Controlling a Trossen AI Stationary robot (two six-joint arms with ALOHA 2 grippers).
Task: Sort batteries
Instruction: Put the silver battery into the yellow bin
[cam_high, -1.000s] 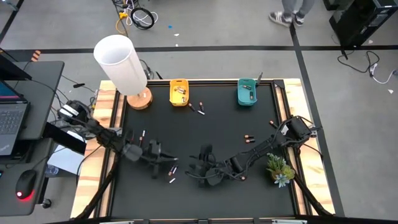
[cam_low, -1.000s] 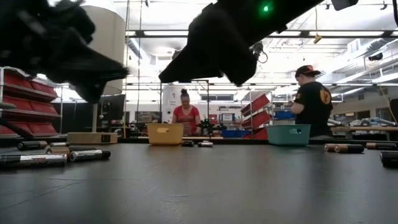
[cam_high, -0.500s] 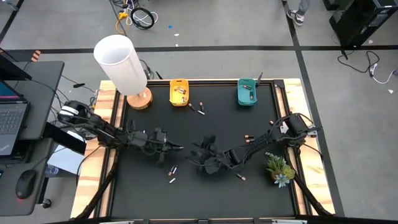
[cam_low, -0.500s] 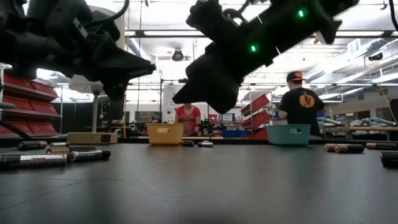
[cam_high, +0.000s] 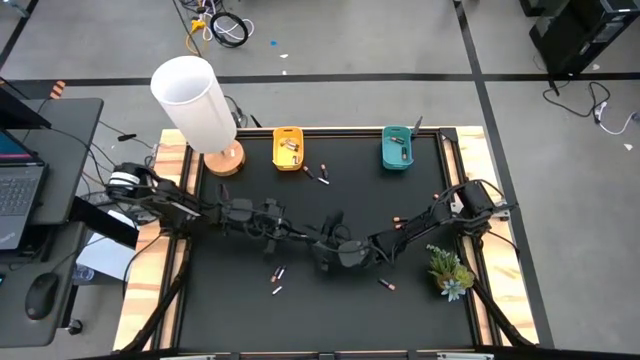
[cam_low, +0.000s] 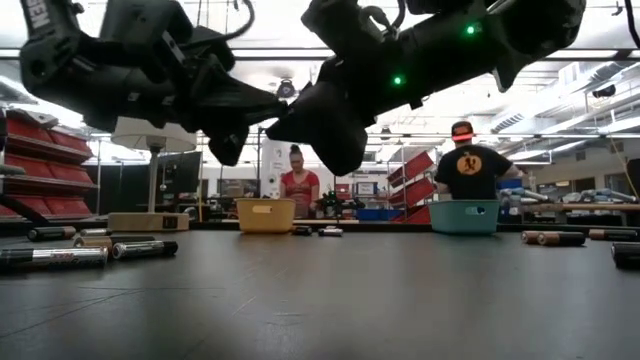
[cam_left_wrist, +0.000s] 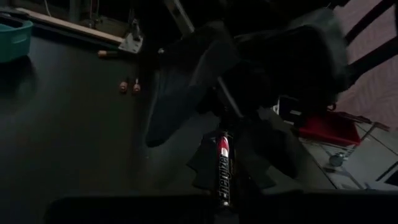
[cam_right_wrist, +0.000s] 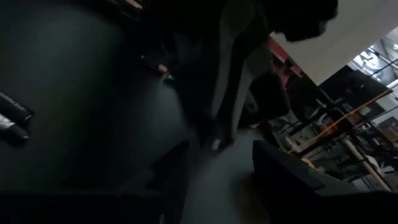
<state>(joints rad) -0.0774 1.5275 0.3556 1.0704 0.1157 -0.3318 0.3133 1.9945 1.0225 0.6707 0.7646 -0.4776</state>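
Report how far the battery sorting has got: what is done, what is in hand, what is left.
Done: the yellow bin and the teal bin each hold something small, probably batteries. In hand: the left gripper is shut on a dark battery at mid-table, facing the open right gripper. Left: loose batteries near the yellow bin, near the front edge and on the right side.

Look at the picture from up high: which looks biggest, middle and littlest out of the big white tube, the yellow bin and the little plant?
1. White tube, by far the biggest.
2. Plant and yellow bin look about the same, too close to rank.
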